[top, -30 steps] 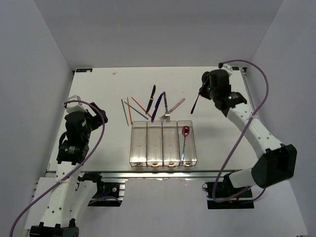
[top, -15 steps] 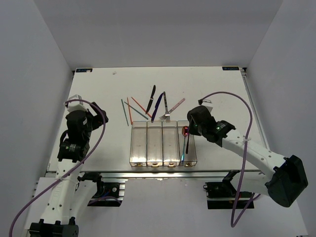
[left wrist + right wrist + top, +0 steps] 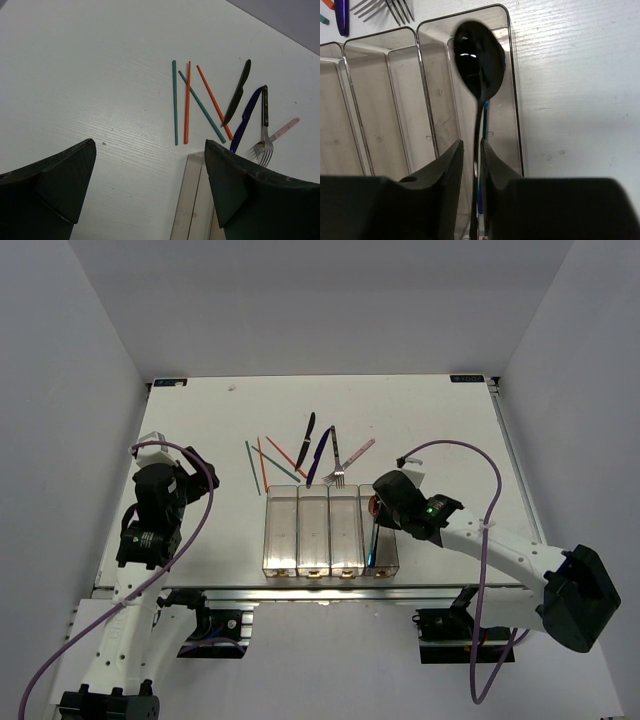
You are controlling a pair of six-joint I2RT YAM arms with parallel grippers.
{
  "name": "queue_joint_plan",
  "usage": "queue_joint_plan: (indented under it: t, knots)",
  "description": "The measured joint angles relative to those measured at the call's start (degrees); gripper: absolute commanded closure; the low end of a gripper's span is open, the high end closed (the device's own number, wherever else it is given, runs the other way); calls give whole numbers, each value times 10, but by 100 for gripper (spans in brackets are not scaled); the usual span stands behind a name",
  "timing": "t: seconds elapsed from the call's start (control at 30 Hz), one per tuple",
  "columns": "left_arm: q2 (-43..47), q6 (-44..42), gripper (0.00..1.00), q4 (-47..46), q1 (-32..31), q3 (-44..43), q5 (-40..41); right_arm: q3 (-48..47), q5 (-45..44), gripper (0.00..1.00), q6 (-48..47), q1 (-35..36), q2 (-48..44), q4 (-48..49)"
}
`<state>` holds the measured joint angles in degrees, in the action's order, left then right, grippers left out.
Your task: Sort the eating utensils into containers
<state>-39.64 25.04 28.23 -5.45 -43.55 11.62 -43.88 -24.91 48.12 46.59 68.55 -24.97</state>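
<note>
Fork point(image 3: 264, 125), blue knife point(image 3: 245, 119) just beyond bins point(image 3: 314, 532)

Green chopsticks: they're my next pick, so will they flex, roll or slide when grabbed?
Green chopsticks look dead straight, so probably stiff. Thin and flat on the table, they likely slip or roll. One crosses an orange chopstick, which may shift too.

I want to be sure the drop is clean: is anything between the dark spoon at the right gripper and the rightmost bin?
Nothing visible blocks it. The dark spoon, between the fingers of the right gripper, hangs over the open top of the rightmost bin. Another spoon's handle already lies along that bin's floor.
</note>
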Motion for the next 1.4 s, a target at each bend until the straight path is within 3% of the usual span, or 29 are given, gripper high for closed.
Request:
queue_joint_plan:
  t: [0.03, 0.17, 0.37, 0.53, 0.7, 1.03, 1.23, 1.4]
  knots:
    - [0, 0, 2, 0, 0, 0, 0, 0, -1, 58, 2, 0, 2, 1]
    - [0, 0, 2, 0, 0, 0, 0, -7, -8, 39, 3, 0, 5, -5]
    - [0, 0, 2, 0, 0, 0, 0, -28, -12, 35, -7, 0, -3, -5]
    - [0, 0, 2, 0, 0, 0, 0, -142, -47, 20, -42, -2, 52, -45]
    - [0, 0, 2, 0, 0, 0, 4, -318, -44, 23, -84, -27, 215, -39]
    - [-5, 0, 2, 0, 0, 0, 4, -532, 10, 34, -90, -149, 486, -88]
    - [-7, 0, 2, 0, 0, 0, 4, -584, 14, 37, -76, -172, 572, -108]
    - [-12, 0, 2, 0, 0, 0, -2, -578, 24, 40, -67, -157, 577, -91]
